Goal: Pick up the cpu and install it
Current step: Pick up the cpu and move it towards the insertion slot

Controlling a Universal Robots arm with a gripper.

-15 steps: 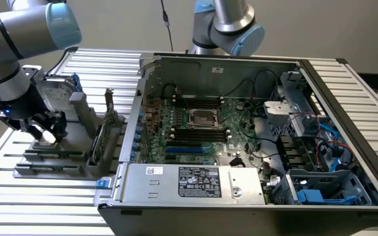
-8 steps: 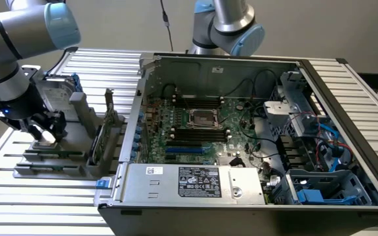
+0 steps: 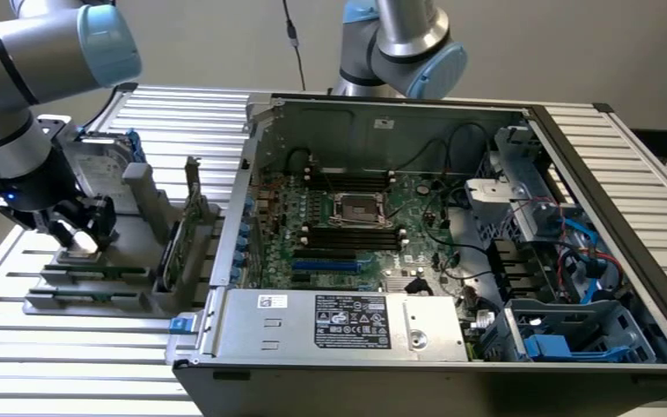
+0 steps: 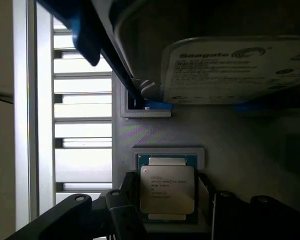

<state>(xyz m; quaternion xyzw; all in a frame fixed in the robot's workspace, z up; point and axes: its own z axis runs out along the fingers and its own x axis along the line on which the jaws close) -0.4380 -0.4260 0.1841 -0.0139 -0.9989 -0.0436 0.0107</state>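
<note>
Slatted metal table (image 3: pixel 56 347) carries a grey fixture (image 3: pixel 90 295). We see the cpu (image 4: pixel 167 189) lying flat in a recess of that fixture. The gripper (image 3: pixel 79 236) hangs low over the fixture, released, one finger on each side of the chip.

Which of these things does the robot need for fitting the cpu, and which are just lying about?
For the job:
cpu
gripper, open, fingers either side of it
motherboard socket

Lying about:
hard drive
power supply
</note>
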